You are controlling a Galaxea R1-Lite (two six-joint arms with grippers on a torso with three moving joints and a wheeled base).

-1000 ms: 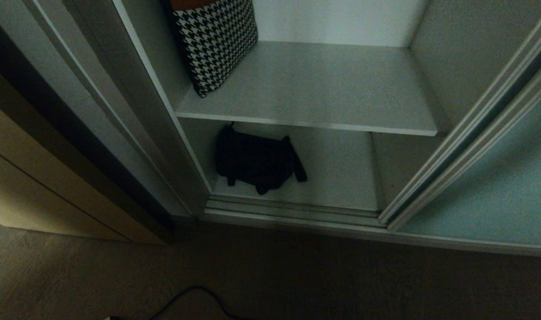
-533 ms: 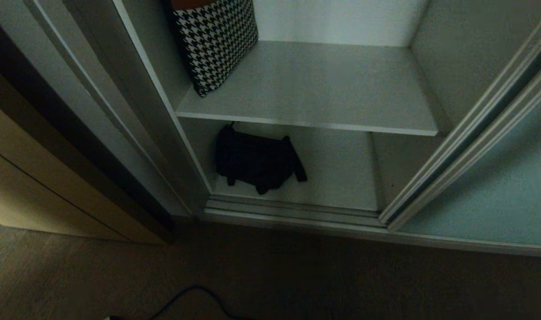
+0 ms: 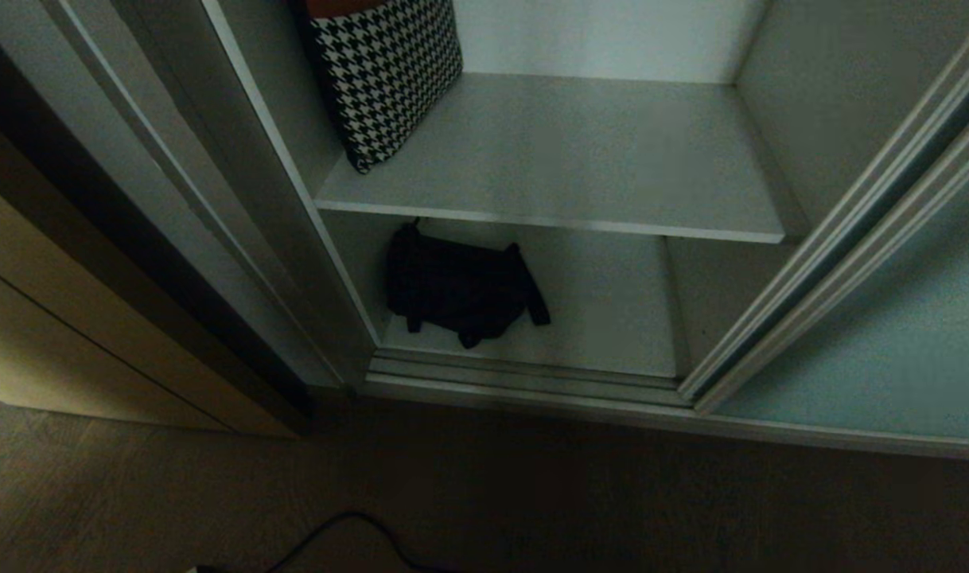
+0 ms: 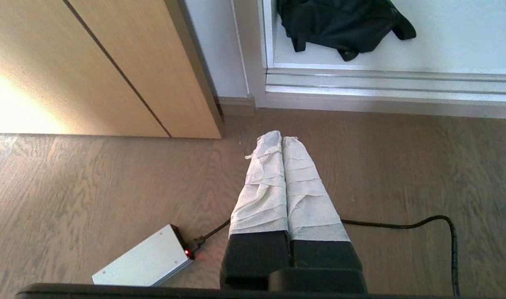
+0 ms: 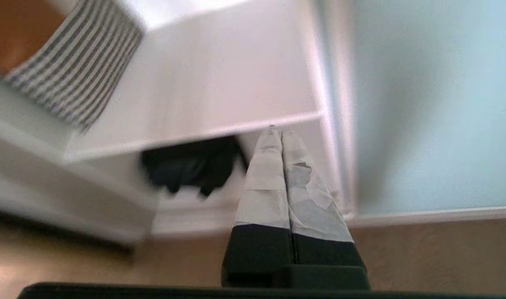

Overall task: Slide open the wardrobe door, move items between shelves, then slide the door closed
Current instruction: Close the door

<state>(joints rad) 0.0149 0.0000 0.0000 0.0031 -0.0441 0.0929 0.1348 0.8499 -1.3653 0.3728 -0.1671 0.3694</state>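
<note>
So the sliding wardrobe door (image 3: pixel 890 342) is pushed over to the right side of the head view, frosted blue-green panel filling the lower right, and the wardrobe's inside is wide open in the middle of the frame. The upper shelf (image 3: pixel 580 151) runs across the top centre, with the houndstooth cloth (image 3: pixel 385 76) propped at its left end, up against the side wall in the upper left. Below that, the bottom shelf (image 3: pixel 612 318) has the black fabric piece (image 3: pixel 457 286) lying crumpled near its left side, straps sticking out, just behind the silver floor track (image 3: pixel 524 378).

Neither arm shows in the head view. In the left wrist view, the left gripper (image 4: pixel 281 139) hangs over the wooden floor (image 4: pixel 91 187) in the centre of the frame, taped fingers pressed together, nothing in them. There's a small silver box (image 4: pixel 143 263) with a red light at the lower left and a black cable (image 4: pixel 402 226) running off right.

The right gripper (image 5: pixel 278 132) is also closed and empty, pointing toward the front edge of the upper shelf, with the black fabric left of centre and the door filling the right side.
</note>
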